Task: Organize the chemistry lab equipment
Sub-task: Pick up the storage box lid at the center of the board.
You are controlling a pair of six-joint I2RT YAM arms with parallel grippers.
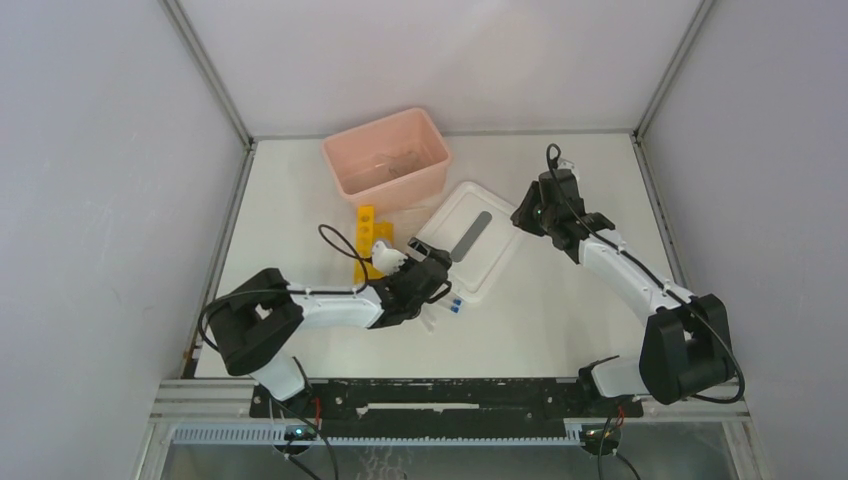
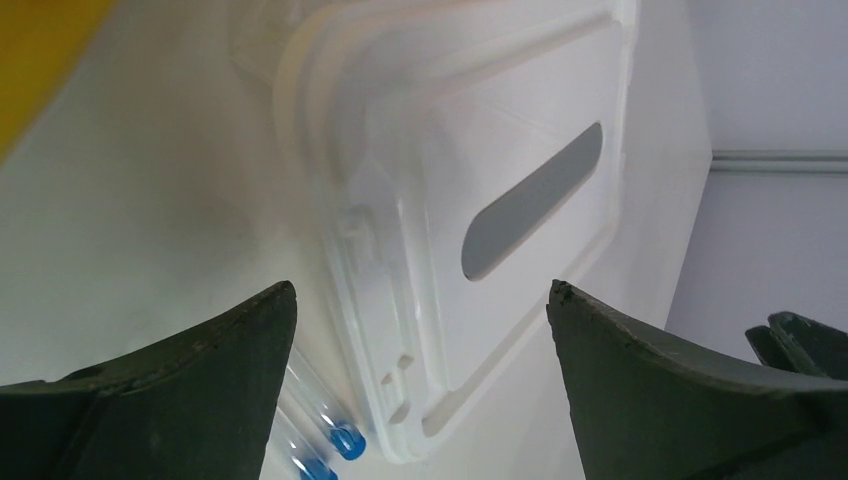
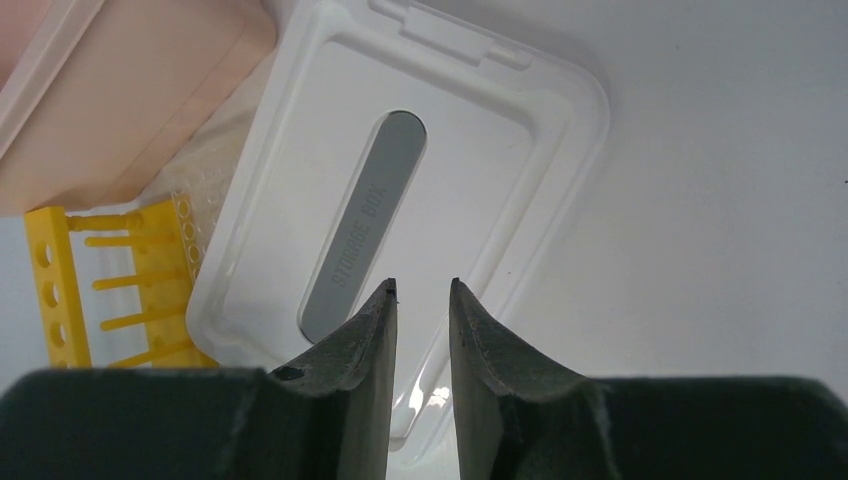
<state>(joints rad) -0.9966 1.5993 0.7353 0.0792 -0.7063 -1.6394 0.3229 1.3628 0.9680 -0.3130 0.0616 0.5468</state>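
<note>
Nearest me, my left gripper (image 2: 420, 287) hangs with fingers spread wide and empty, 2 blue-capped tubes (image 2: 335, 437) lying just beside one finger at the corner of the white slotted lid (image 2: 520, 100). Farther out, my right gripper (image 3: 422, 285) hovers over that lid, fingers narrowly parted on nothing; the yellow rack (image 1: 366, 232) lies left of the lid, near the pink bin (image 1: 388, 160).

White table (image 1: 560, 330) — pink bin (image 1: 400, 186), lid (image 1: 497, 256), yellow rack (image 1: 366, 222), tubes (image 2: 345, 440).

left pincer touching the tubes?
Cannot tell. Left wrist view: the tubes pass behind one finger of the open left pincer, hiding any contact or gap; top view is too coarse.
</note>
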